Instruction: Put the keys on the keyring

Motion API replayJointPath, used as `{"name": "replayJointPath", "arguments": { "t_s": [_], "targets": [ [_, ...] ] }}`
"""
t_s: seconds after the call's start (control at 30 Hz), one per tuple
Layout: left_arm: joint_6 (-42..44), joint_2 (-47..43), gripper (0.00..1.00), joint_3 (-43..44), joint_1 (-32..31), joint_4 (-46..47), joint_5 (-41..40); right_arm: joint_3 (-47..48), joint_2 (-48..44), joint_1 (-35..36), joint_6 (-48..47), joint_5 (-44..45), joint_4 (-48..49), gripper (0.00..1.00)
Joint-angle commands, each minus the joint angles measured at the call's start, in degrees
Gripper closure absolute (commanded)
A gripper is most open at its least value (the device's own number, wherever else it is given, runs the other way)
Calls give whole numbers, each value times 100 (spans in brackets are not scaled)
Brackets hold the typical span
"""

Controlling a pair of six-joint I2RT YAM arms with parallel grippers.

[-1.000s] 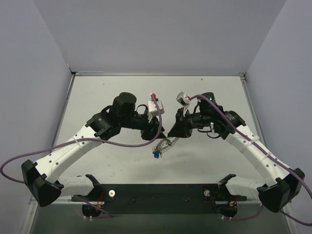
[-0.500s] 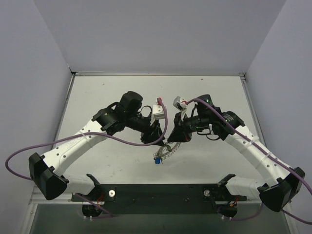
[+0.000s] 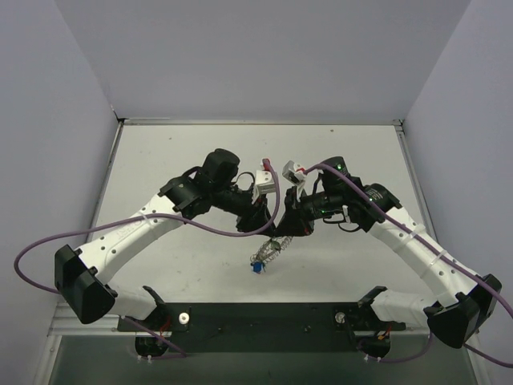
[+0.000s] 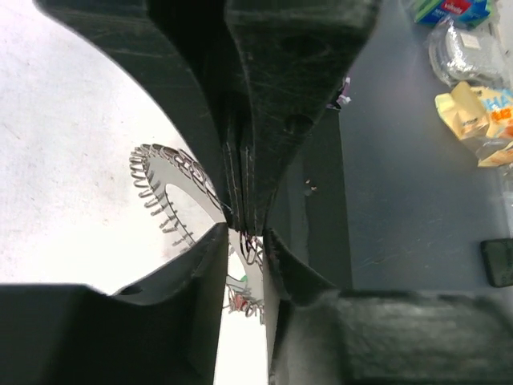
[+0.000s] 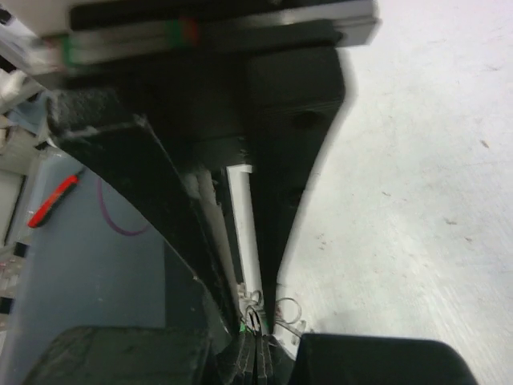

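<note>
A: Pale lilac-grey walls (image 3: pixel 264 56) box in a light grey table (image 3: pixel 160 160), and the two arms meet tip to tip around its middle. Where's the keyring?

B: The keyring (image 3: pixel 269 250) dangles under the right end effector (image 5: pixel 256 341), which is clenched on its top links. From that pinch the loop sags toward the table's near edge and a little leftward, so its long axis runs far-right to near-left. A blue key (image 3: pixel 256 268) sits at the low end. I can't tell whether it is touching the table or just above it.

A: And the other arm?

B: The left end effector (image 4: pixel 243 234) faces the right one. Its fingers are parted by a narrow slot that straddles the right one's closed tips. Ring links and a green speck (image 4: pixel 236 278), maybe a key head, show in that slot. I can't see it plainly clamping anything.

A: So which arm is nearer the ring?

B: The right one has it. The left is just beside the same spot, on the ring's left side. I'd judge the next move turns on lining that slot up with the coil right at the pinch, since the rest of the loop hangs floppy and fans away from both tips.

A: Any writing or brands?

B: None that I can read on the arms or keys. Past the table's edge, on a dark floor (image 4: pixel 417 200), lies a yellow packet (image 4: pixel 481 112) with blue lettering too blurred to make out. A blue-green packet (image 4: pixel 453 10) sits at the top of the left wrist view, and its label is just as unreadable.
</note>
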Motion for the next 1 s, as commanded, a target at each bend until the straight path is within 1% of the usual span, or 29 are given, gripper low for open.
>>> {"name": "replayJointPath", "arguments": {
  "t_s": [0.0, 0.07, 0.2, 0.23, 0.3, 0.37, 0.47, 0.5, 0.57, 0.6, 0.63, 0.73, 0.83, 0.9, 0.97],
  "targets": [
    [23, 73, 84, 104, -9, 230, 93, 256, -124, 34, -93, -268, 226, 100],
    [111, 144, 89, 165, -9, 81, 93, 265, -141, 34, -102, -198, 234, 100],
    [190, 179, 89, 157, -10, 10, 172, 247, -185, 16, -93, -92, 287, 100],
    [146, 179, 86, 140, -27, 36, 190, 247, -194, 16, -76, -75, 296, 100],
    [129, 170, 76, 122, -53, 97, 190, 230, -212, 16, -49, -57, 349, 100],
    [137, 170, 71, 131, -54, 106, 155, 229, -229, 16, -49, -31, 375, 100],
    [137, 170, 71, 131, -62, 106, 172, 212, -247, 7, -40, -5, 401, 100],
    [129, 170, 73, 113, -62, 124, 190, 212, -247, 7, -40, 4, 410, 100],
    [128, 179, 84, 122, -71, 133, 251, 203, -264, 7, -23, 13, 428, 100],
    [111, 196, 90, 131, -62, 133, 286, 194, -264, 7, -23, 31, 445, 100],
    [93, 197, 100, 122, -80, 150, 339, 186, -282, 16, -5, 31, 463, 100],
    [-3, 214, 100, 87, -132, 264, 444, 168, -299, 7, 12, 101, 533, 100],
    [-248, 109, 100, -71, -185, 615, 339, 81, -378, 7, 153, 294, 725, 100],
    [-450, -66, 100, -299, -203, 1115, 199, 10, -457, 7, 337, 364, 893, 100],
    [-785, -189, 100, -466, -229, 1676, -2, -157, -607, -1, 513, 628, 1218, 100]
  ]
}}
